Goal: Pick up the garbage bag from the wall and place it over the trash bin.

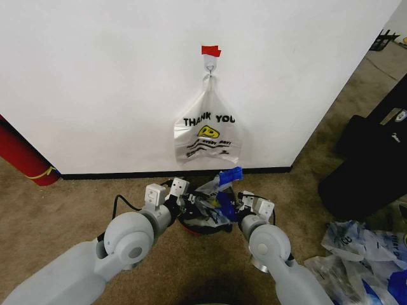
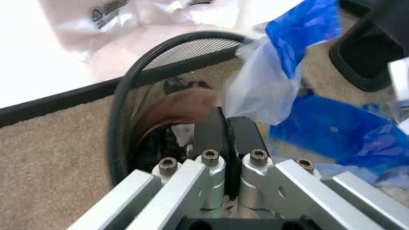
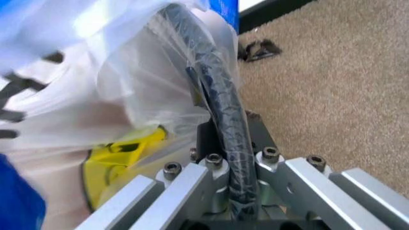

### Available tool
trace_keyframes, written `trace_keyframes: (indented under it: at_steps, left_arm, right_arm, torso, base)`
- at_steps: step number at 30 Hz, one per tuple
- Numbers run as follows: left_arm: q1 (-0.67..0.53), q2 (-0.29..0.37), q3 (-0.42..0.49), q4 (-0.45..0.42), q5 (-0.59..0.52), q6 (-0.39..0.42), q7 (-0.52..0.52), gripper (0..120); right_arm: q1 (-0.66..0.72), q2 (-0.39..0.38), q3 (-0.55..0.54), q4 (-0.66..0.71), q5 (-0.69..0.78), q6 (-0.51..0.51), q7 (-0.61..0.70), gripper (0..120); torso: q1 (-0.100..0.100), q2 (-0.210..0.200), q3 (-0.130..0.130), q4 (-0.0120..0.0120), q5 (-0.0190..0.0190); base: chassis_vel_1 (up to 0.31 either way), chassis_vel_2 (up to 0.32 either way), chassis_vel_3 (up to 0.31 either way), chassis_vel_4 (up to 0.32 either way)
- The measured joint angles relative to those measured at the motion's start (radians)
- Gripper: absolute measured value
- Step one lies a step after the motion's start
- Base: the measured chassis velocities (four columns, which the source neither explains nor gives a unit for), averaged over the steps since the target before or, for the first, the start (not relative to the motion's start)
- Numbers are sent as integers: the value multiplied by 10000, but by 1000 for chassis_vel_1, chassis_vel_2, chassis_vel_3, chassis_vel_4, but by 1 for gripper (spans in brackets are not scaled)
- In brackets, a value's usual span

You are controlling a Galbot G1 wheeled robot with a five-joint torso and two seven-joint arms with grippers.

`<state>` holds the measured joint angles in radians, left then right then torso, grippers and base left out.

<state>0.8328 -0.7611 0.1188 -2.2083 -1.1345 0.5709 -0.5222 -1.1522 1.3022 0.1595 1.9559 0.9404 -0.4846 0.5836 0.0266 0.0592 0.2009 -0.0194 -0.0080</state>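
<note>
The trash bin (image 1: 194,229), black mesh with a red base, stands on the carpet at the foot of the wall (image 1: 95,76). The garbage bag (image 1: 219,190), see-through with blue patches, lies crumpled over its top. My left gripper (image 1: 184,200) is at the bin's left side, and in the left wrist view it (image 2: 225,120) is shut on a clear edge of the bag (image 2: 262,91) inside the rim (image 2: 128,96). My right gripper (image 1: 245,202) is at the bin's right side. Its fingers (image 3: 204,136) straddle the plastic-covered rim (image 3: 221,100), shut on bag (image 3: 147,76) and rim together.
A white "THANK YOU" bag (image 1: 206,133) hangs from a hook (image 1: 210,63) under a red tape strip (image 1: 211,50), right above the bin. A large red cylinder (image 1: 22,159) leans at the left. Black cases (image 1: 369,159) and a heap of plastic bags (image 1: 362,254) crowd the right.
</note>
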Motion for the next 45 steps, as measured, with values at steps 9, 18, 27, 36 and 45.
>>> trace_keyframes:
  at_steps: [9, 18, 27, 36, 45]
  left_arm:
    - [326, 335, -687, 227, -244, 7, 22, 0]
    - [552, 790, -1083, 122, -422, 7, 104, 0]
    - [468, 1151, -1281, 650, -432, -42, 419, 0]
    - [459, 1235, -1313, 1521, -590, -38, 966, 0]
    - [842, 1124, -1693, 1060, -568, -31, 851, 13]
  right_arm:
    - [-234, -17, 322, 231, 169, 66, -278, 0]
    - [-405, 10, 536, 257, 426, 67, -320, 0]
    - [-641, -117, 804, 415, 807, -94, -495, 0]
    - [-666, -230, 911, 777, 1402, -328, -519, 0]
    - [-759, -163, 1035, 770, 1344, -266, -429, 0]
  torso:
    - [0, 0, 0, 1, 0]
    - [0, 0, 0, 1, 0]
    - [0, 1, 0, 1, 1]
    - [0, 0, 0, 1, 0]
    - [0, 0, 0, 2, 2]
  base:
    - [0, 0, 0, 0]
    - [0, 0, 0, 0]
    - [0, 0, 0, 0]
    - [0, 0, 0, 0]
    - [0, 0, 0, 0]
